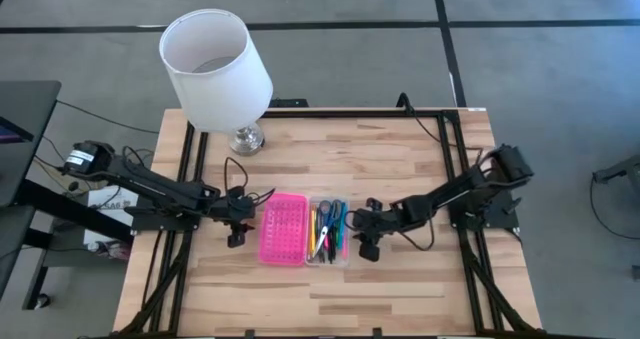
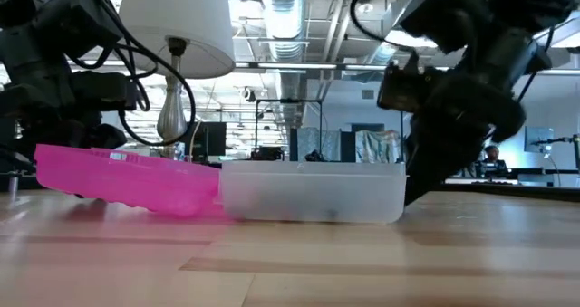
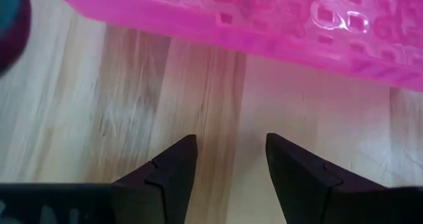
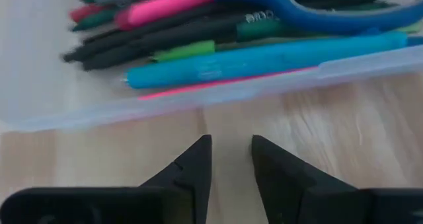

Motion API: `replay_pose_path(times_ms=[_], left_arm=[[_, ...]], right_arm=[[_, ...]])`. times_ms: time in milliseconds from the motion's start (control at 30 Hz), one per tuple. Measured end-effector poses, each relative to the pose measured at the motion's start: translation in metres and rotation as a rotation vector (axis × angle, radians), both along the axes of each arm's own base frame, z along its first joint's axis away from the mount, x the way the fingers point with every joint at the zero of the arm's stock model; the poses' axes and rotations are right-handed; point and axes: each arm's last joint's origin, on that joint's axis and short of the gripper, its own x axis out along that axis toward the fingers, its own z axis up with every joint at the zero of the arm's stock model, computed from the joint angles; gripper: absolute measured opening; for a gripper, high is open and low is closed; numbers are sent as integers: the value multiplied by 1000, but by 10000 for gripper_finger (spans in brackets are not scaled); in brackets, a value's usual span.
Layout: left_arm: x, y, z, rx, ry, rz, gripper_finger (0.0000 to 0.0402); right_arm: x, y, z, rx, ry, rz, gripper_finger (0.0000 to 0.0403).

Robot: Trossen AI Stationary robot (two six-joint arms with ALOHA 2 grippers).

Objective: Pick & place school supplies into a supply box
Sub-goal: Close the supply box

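Note:
The supply box (image 1: 327,234) lies open at the table's middle: its clear tray (image 2: 313,191) holds several pens and pencils (image 4: 198,39) and blue-handled scissors (image 4: 317,2), and its pink ribbed lid (image 1: 283,229) is swung out flat to the tray's left. My left gripper (image 1: 236,231) hovers just left of the lid (image 3: 264,19), open, over bare wood. My right gripper (image 1: 368,241) sits just right of the tray, slightly open, with the tray's wall (image 4: 211,95) ahead of its fingertips.
A white lampshade on a metal lamp base (image 1: 215,69) stands at the table's far left. Cables trail from both arms. Bare wood (image 1: 330,299) stretches along the near side of the table in front of the box.

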Motion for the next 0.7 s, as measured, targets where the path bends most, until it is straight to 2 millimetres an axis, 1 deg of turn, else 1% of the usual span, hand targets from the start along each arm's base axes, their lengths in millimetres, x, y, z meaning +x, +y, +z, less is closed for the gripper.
replay_pose_path(times_ms=[233, 433, 700], left_arm=[[1, 0, 0, 2, -10, 0, 178], [2, 0, 1, 3, -28, -2, 178], [8, -1, 3, 40, -102, -27, 178]], right_arm=[[10, -1, -18, -32, -17, 24, 94], [13, -1, -21, -23, -33, 25, 86], [14, -4, -21, -15, -43, 19, 76]])
